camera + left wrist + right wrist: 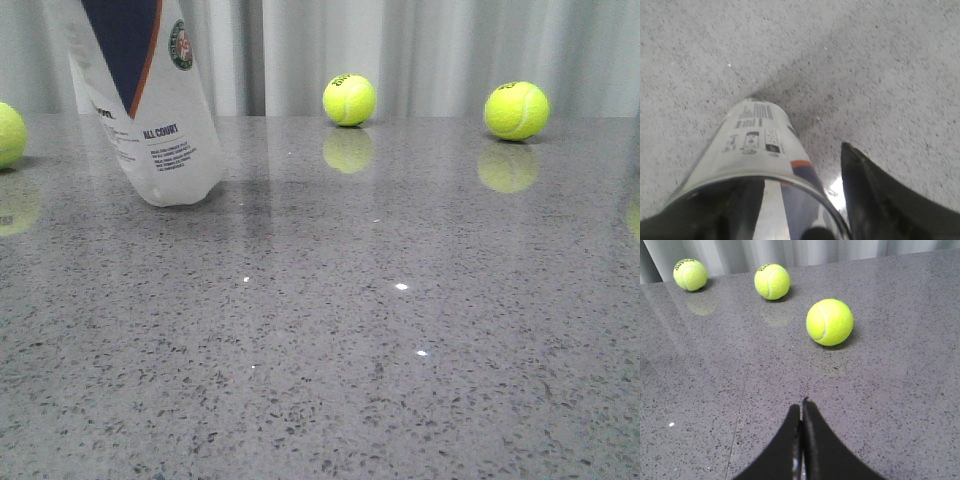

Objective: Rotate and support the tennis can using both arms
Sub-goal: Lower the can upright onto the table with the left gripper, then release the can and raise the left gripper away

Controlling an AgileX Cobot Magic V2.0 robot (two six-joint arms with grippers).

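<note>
tilted tennis can [150,110] in left hand [840,220] (right hand [801,440] closed)

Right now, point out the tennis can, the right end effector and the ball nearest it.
tennis can [165,120], front view, lower white body.
right end effector [801,412], right wrist view, closed fingertips.
nearest ball [829,322], right wrist view, ball's middle.

I'm looking at a grey speckled stone table [400,350], glossy enough to mirror what sits on it. The tennis can [160,110] rests tilted on its bottom edge at the left. Three tennis balls lie along the far edge: left [8,133], middle [349,99], right [516,110].
</note>
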